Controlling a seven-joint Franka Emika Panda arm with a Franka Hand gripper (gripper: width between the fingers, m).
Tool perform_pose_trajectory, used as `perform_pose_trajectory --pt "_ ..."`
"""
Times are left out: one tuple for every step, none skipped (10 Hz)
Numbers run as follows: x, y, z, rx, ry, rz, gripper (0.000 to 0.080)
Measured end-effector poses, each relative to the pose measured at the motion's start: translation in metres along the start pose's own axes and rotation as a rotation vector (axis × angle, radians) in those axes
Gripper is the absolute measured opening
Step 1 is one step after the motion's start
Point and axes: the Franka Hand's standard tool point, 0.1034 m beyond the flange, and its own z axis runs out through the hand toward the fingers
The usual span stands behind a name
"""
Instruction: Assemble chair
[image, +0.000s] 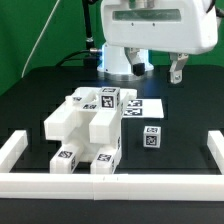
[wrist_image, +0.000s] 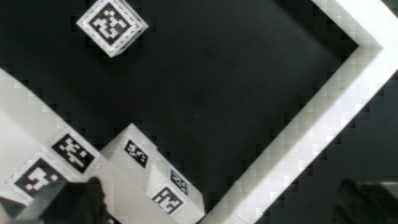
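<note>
The chair (image: 90, 130) is a cluster of chunky white tagged pieces standing left of the table's middle. A small white tagged cube (image: 150, 137) sits apart from it, toward the exterior view's right. My gripper (image: 178, 70) hangs high over the back right of the table, well away from both. It is open and empty. In the wrist view its dark fingers (wrist_image: 71, 205) stand far apart with nothing between them, so the gripper (wrist_image: 214, 215) holds nothing. White tagged pieces (wrist_image: 151, 170) lie near one finger. A lone tagged white square (wrist_image: 112, 22) lies farther off.
Long low white border bars run along the front (image: 110, 182), the exterior view's left (image: 12, 150) and right (image: 212, 150). One bar crosses the wrist view diagonally (wrist_image: 311, 100). The marker board (image: 140, 104) lies flat behind the chair. The robot base (image: 125, 60) stands at the back.
</note>
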Motion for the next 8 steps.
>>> perform_pose_trajectory --pt "-0.001 0.001 0.001 -0.002 -0.002 0.024 0.0649" --pt "-0.006 0.012 0.01 -0.021 -0.015 0.133 0.0649" --pt "-0.016 0.024 0.022 -0.045 -0.03 0.23 0.0649" --pt "-0.025 0.029 0.036 -0.055 -0.018 0.325 0.0649" --pt "-0.031 0.027 0.05 -0.043 0.004 0.353 0.0649" --pt "-0.038 0.023 0.057 -0.045 0.014 0.358 0.0649" --pt "-0.037 0.022 0.056 -0.045 0.013 0.342 0.0649" --pt "-0.037 0.023 0.056 -0.046 0.014 0.343 0.0649"
